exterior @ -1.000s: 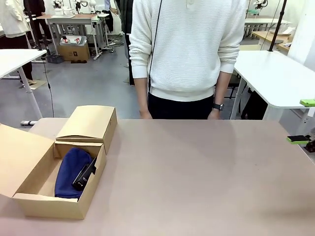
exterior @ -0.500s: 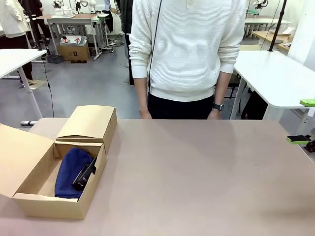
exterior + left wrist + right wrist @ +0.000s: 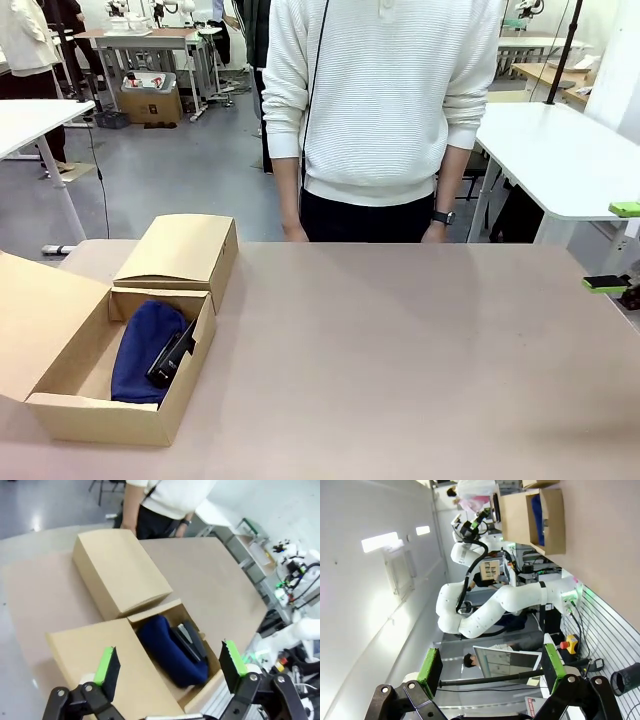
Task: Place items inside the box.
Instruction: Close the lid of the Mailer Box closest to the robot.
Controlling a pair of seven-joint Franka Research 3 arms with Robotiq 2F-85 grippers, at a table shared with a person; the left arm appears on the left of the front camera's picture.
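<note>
The box (image 3: 110, 420) stands open at the table's near left, its flap lid leaning out to the left. Inside lie a navy blue zip pouch (image 3: 140, 350) and, on top of it, a black stapler (image 3: 172, 358). My left gripper (image 3: 169, 662) hovers open off the near side of the box (image 3: 150, 612), looking at a slant down on the pouch (image 3: 172, 647) and the stapler (image 3: 190, 639). My right gripper (image 3: 617, 246) stays at the table's far right edge, open and holding nothing. In its own view the right gripper (image 3: 490, 664) is open, with the box (image 3: 552, 515) far off.
A smaller closed cardboard box (image 3: 180, 250) sits right behind the open one, touching it. A person (image 3: 385, 110) stands at the far edge, both hands down by the table's rim. The brown table top (image 3: 400, 360) stretches bare to the right.
</note>
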